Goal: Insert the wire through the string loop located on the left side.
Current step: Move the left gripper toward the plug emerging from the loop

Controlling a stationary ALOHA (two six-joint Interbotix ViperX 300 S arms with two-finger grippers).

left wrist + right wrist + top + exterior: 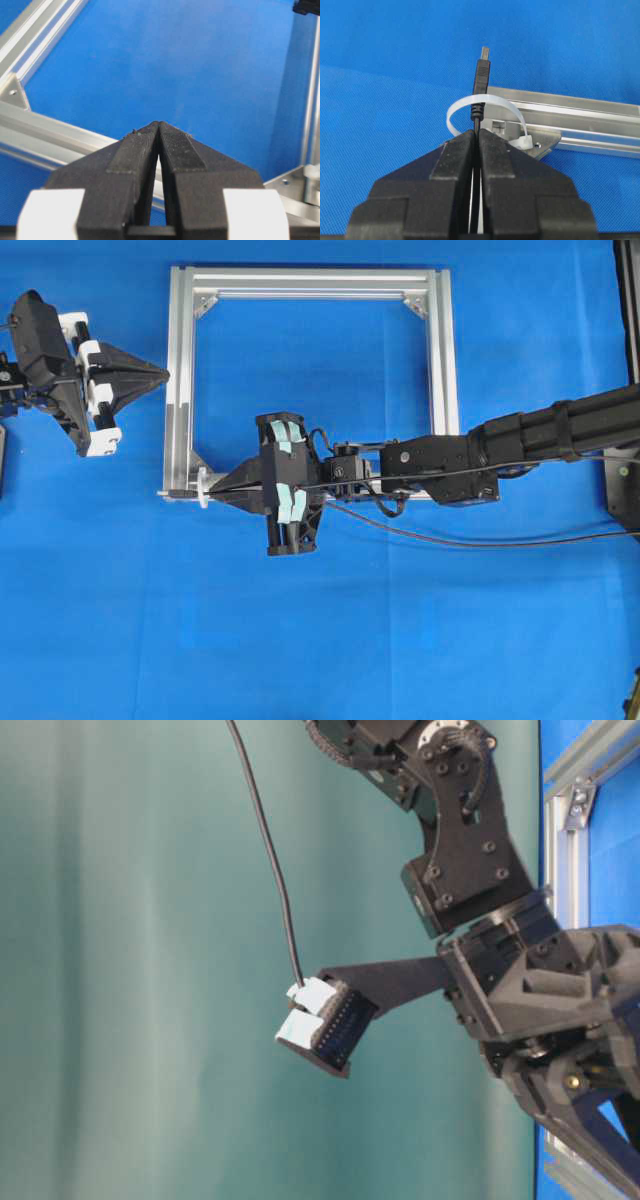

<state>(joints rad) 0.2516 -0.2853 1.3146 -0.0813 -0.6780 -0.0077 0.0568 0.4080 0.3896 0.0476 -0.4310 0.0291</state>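
right claw (pixel 476 137) clamped tight on the wire (pixel 481 80), plug tip poking straight out ahead of the fingertips and already showing past the string loop (pixel 485 107). looks threaded from the right wrist view, the white band arching around the plug body just beyond the claw tips. only just in, though. could slip back out on release: little of the plug seems past the band, and the slack cable trailing behind the claw could drag it backward. could also snag, the plug's wider collar sitting right at the band, so a sideways nudge might twist or flatten the loop instead of sliding through. loop anchored on the aluminium frame (pixel 580 125), just right of the claw tips, so a hard push risks shoving the frame across the blue worktop (pixel 320 640).

left claw (pixel 159 131) pressed together, gripping nothing, just to the left of the frame, far from the right claw.

wire itself: thin, black, glossy, a ribbed strain relief below a small metal-tipped plug. loop: a narrow, translucent white band, springy-looking, standing open in a flat oval.
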